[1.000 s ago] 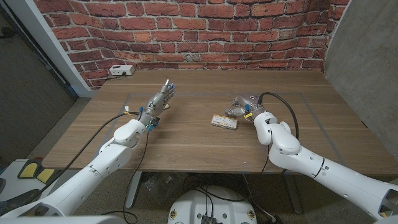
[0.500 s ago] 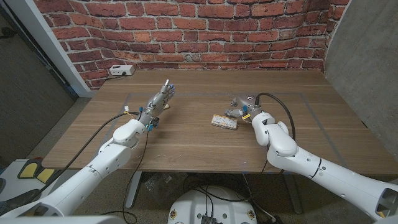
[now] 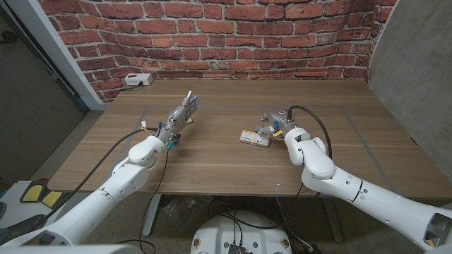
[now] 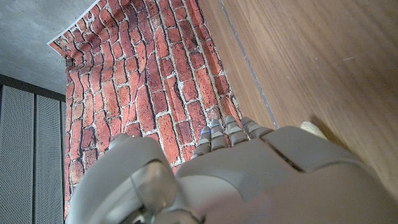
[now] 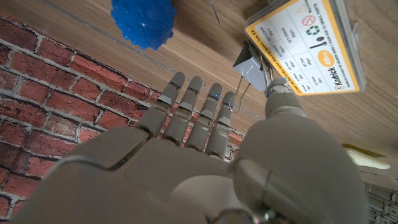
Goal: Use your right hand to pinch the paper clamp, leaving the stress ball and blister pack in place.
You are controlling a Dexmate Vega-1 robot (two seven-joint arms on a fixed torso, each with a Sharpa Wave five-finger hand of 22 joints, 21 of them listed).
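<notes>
In the right wrist view, the grey paper clamp (image 5: pixel 250 65) lies on the wood against the far side of the yellow-labelled blister pack (image 5: pixel 309 42). Its wire handles point toward my right hand (image 5: pixel 205 155). The fingers (image 5: pixel 186 115) reach out straight past the clamp and the thumb tip sits right beside the handles, with nothing gripped. The blue stress ball (image 5: pixel 144 22) rests beyond the fingertips, apart from them. In the head view, my right hand (image 3: pixel 272 121) hovers at the right end of the blister pack (image 3: pixel 253 137). My left hand (image 3: pixel 179 113) stands at centre left with fingers straight and holds nothing.
A white power box (image 3: pixel 138 80) sits at the table's (image 3: pixel 212 166) back left corner by the brick wall. Thin tape lines mark a rectangle on the wood. The right arm's black cable arcs above its wrist.
My right hand has barely moved, still at the blister pack's right end. The left arm has not moved.
</notes>
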